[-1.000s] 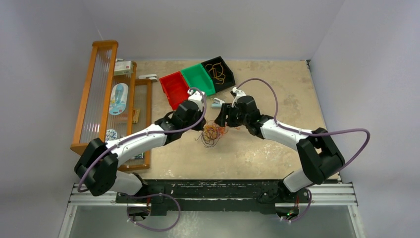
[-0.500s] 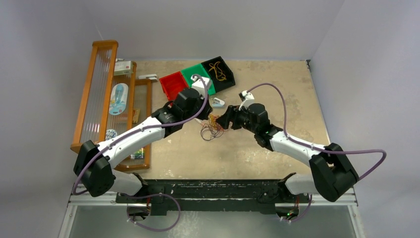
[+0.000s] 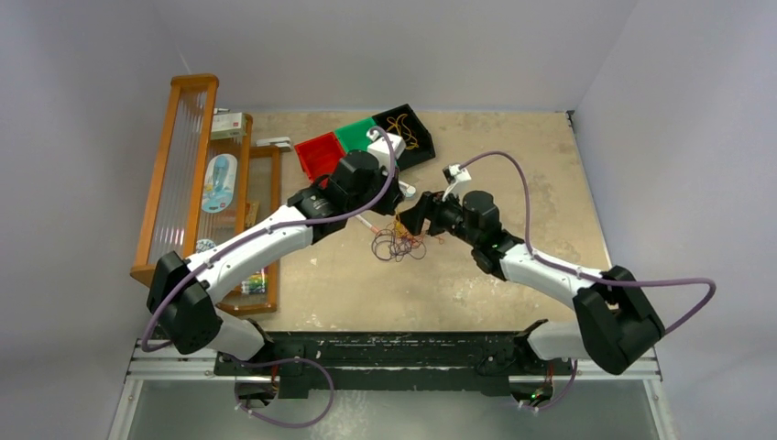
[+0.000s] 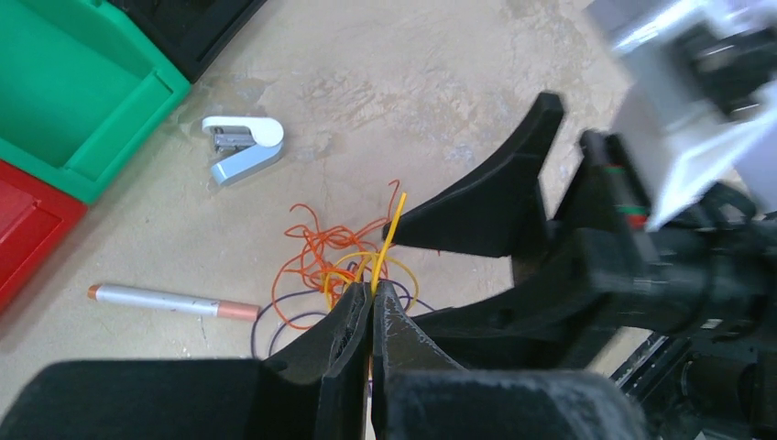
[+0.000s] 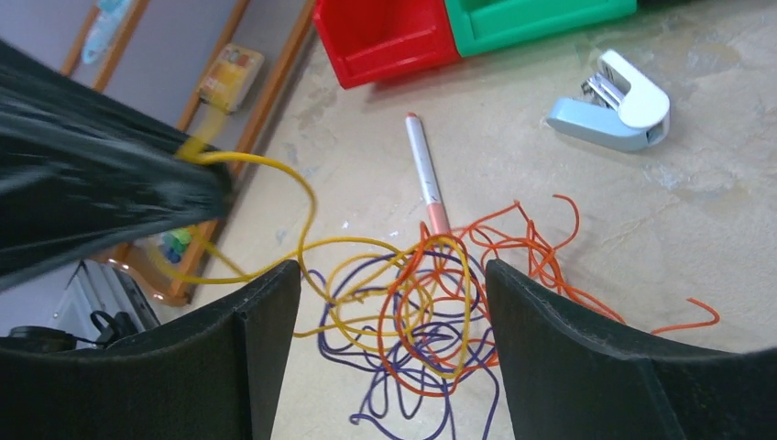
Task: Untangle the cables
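Since 0.5 s ago: left wrist has swung further toward 1 o'clock and now covers part of the green bin [image 3: 353, 136]; right arm barely changed; tangle drawn slightly toward 3 o'clock.

Left gripper [image 4: 371, 289]: jaws pinched together on one yellow cable [image 4: 392, 229], whose loose end sticks up past the tips. In the right wrist view that strand rises from the heap to 10 o'clock.

Right gripper [image 5: 391, 268]: jaws spread wide, hovering over the cables [image 5: 431, 312], gripping nothing.

Cables: orange, yellow and purple loops, knotted, lying at the table's centre.

Nearby: pen [image 5: 426, 174] touching the heap at its 10 o'clock; stapler [image 5: 614, 115] at 1 o'clock, apart from it.

Surface: table [image 3: 513, 156] beige, scuffed and stained. Red bin [image 3: 316, 151], green bin and black bin [image 3: 412, 124] in a row at 11 o'clock. Wooden rack [image 3: 174, 165] along the 9 o'clock edge. Walls pale grey.

Writing: print on items in the rack is too small to read.

Pose: left arm stretched from 7 o'clock toward 1 o'clock. Right arm bent at the elbow at 4 o'clock, forearm reaching toward 10 o'clock.
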Tool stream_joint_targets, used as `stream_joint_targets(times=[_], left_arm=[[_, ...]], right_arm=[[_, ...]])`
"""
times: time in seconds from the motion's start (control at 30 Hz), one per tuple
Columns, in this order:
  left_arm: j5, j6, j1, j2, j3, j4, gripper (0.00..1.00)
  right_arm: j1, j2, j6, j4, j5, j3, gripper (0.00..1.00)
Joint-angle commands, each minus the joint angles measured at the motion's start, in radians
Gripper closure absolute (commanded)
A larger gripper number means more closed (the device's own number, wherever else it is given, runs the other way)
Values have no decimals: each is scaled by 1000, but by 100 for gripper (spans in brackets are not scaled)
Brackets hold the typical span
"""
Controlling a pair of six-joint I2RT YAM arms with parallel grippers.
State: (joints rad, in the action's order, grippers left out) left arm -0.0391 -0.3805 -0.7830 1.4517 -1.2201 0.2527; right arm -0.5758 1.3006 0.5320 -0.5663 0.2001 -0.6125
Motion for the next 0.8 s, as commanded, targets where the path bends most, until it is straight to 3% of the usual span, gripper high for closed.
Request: stream_joint_targets(times=[0.0,0.37,0.77], left_arm=[[26,15,-12,-23,-94,-6,100],[38,27,-11,-31,-292,87,100],[-25,72,-10,64,-715,293,100]], right_arm=[[-4,65,11,-42,-35,-18,26],[-4,238,43,-57,-119,-36,31],[-4,239,141,11,-310,42,44]])
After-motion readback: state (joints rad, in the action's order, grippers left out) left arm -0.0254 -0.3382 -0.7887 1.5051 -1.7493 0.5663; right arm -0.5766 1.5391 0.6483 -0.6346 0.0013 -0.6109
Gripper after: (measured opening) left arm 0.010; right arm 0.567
